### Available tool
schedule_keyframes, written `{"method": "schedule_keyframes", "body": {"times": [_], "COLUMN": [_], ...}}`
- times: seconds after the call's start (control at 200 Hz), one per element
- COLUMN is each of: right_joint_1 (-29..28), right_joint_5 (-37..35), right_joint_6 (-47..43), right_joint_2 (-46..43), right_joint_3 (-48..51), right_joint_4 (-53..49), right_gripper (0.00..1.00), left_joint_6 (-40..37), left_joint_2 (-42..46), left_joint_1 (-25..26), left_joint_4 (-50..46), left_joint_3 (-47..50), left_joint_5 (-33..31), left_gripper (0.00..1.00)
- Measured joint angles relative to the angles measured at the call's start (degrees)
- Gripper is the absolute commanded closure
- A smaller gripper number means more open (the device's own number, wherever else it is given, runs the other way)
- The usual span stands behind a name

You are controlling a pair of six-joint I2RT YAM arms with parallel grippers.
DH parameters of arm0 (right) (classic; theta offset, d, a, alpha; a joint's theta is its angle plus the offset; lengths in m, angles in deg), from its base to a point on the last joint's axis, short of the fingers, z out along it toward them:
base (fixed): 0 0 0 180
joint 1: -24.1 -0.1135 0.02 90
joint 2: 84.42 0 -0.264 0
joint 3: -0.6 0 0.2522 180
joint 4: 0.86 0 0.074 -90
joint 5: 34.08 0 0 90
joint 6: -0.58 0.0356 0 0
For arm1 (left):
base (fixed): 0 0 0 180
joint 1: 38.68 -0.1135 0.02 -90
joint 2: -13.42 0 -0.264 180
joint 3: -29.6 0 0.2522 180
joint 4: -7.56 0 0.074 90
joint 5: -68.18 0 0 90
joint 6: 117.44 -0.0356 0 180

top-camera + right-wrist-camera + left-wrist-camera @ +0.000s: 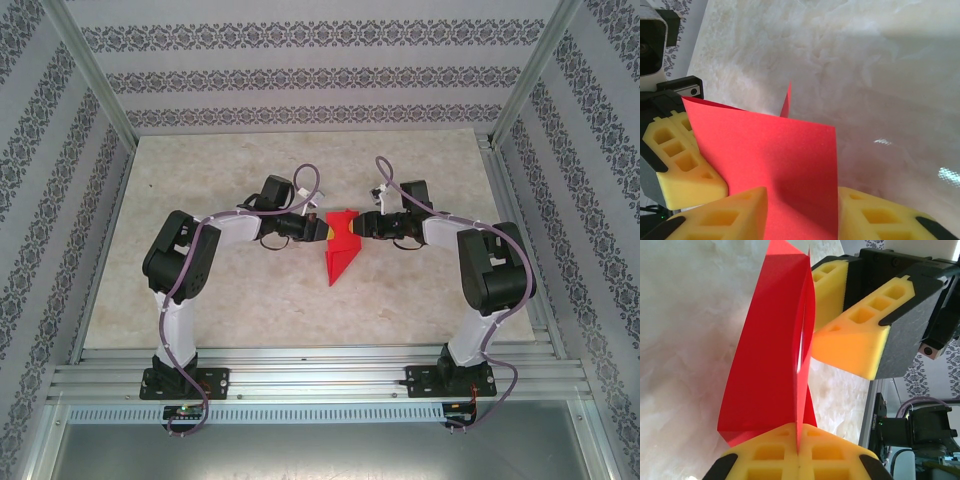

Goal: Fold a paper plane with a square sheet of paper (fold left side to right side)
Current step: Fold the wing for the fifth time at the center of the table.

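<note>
Pinching red paper, left fingers clamped | right fingers apart, straddling its edge | contact unclear

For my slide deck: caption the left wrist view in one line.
Left arm's jaws pinch a folded bright red paper sheet while the right arm's jaws straddle its far edge.

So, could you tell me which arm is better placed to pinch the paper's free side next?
Probably the right. The right fingers straddle the red paper with a gap, so they need only close. The left fingers are shut on the opposite edge, anchoring it.
</note>
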Motion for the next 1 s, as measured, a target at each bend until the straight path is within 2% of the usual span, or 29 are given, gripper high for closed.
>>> {"method": "schedule_keyframes", "body": {"times": [0.13, 0.205, 0.3, 0.46, 0.689, 0.809, 0.999], "right_joint_1": [0.0, 0.0, 0.0, 0.0, -0.04, -0.07, -0.04], "right_joint_5": [-0.02, 0.0, -0.04, -0.35, -2.05, -3.04, -4.07], "right_joint_6": [0.09, 0.46, 1.6, 4.33, 11.56, 14.64, 17.68], "right_joint_2": [0.0, 0.0, 0.0, 0.0, -0.13, -0.11, 1.75], "right_joint_3": [0.0, 0.11, 0.37, 0.7, 0.72, -0.94, -6.84], "right_joint_4": [-0.02, 0.02, 0.17, 0.9, 1.25, -2.25, -8.13], "right_gripper": [0.83, 0.92, 1.0, 1.0, 1.0, 1.0, 1.0], "left_joint_6": [-0.2, -0.5, -1.03, -3.13, -8.46, -11.06, -12.81], "left_joint_2": [0.0, 0.0, 0.0, 1.38, 15.08, 21.07, 19.69], "left_joint_1": [-0.57, -0.9, -1.38, -2.47, -2.58, 1.53, 12.9], "left_joint_4": [-0.52, -0.85, -1.84, -6.12, -14.95, -19.06, -23.45], "left_joint_3": [0.0, 0.0, 0.0, 0.0, 0.02, -0.42, -0.74], "left_joint_5": [-0.61, -1.16, -2.16, -6.08, -20.11, -26.91, -35.54], "left_gripper": [0.89, 0.81, 0.78, 0.58, 0.53, 0.52, 0.49]}}
